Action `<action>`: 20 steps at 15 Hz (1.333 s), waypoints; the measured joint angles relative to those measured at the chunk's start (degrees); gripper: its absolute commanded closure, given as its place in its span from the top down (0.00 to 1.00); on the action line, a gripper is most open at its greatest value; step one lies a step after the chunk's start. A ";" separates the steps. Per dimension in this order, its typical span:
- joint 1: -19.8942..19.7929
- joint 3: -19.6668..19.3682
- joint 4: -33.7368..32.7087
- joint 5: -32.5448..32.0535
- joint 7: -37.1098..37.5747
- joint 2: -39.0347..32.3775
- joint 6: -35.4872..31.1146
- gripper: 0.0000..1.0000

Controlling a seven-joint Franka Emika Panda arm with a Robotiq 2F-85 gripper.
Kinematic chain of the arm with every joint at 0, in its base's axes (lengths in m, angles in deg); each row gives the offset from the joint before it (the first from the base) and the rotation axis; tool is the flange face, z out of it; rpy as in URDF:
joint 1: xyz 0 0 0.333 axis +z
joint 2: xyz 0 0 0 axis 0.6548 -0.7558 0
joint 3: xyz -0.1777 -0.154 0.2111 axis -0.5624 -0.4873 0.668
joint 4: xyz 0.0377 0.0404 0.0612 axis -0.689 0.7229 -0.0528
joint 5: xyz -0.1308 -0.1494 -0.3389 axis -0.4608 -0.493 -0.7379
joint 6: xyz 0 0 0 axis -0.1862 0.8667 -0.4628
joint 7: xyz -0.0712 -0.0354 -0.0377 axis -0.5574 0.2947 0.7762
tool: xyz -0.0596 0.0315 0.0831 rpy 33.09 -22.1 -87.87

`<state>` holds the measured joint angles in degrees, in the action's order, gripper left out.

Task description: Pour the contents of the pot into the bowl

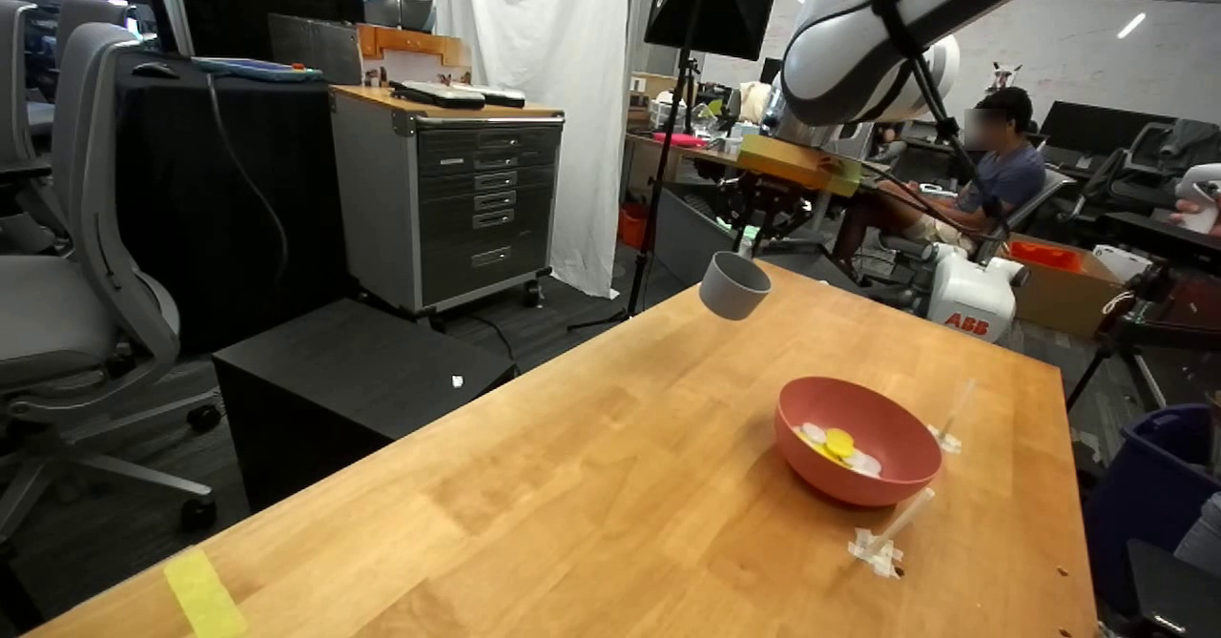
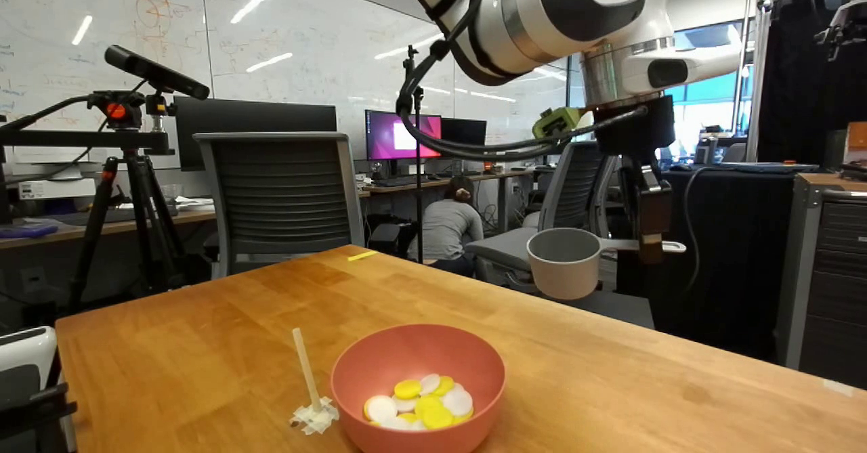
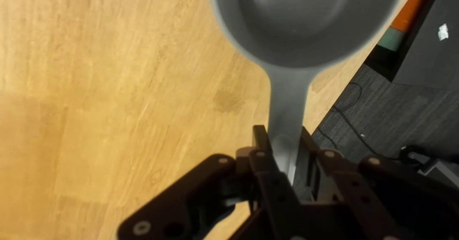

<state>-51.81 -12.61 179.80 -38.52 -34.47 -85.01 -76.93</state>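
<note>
The grey pot [image 1: 734, 287] hangs above the table, upright, near the long edge. It also shows in an exterior view [image 2: 563, 273] and in the wrist view [image 3: 297, 24], where the visible part of its inside looks empty. My gripper [image 3: 282, 136] is shut on the pot's flat handle [image 3: 288, 96]; its fingers also show in an exterior view [image 2: 651, 240]. The salmon-red bowl [image 1: 897, 421] stands on the table, apart from the pot. The bowl also shows in an exterior view [image 2: 389, 355]. Yellow and white discs [image 2: 427, 405] lie inside the bowl.
Two thin pale sticks [image 1: 901, 521] [image 1: 957, 409] stand taped to the wooden table [image 1: 572, 485] close beside the bowl. A black box [image 1: 353, 361] stands on the floor past the table's long edge. A white ABB robot arm [image 1: 968, 295] is beyond the table.
</note>
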 measured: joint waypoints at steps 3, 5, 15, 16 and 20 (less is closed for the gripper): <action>0.13 0.00 -1.03 2.63 -0.05 -2.59 -0.53 0.06; 0.45 0.00 -1.09 3.21 -0.18 -3.51 -0.53 0.06; 1.98 0.01 0.07 3.31 -2.18 -5.42 0.15 0.06; 2.09 -0.01 0.39 3.31 -2.50 -5.75 0.49 0.06; 2.73 -0.52 1.12 3.28 -3.51 -7.28 0.93 0.06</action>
<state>-49.08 -13.12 180.92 -35.23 -37.98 -92.29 -76.00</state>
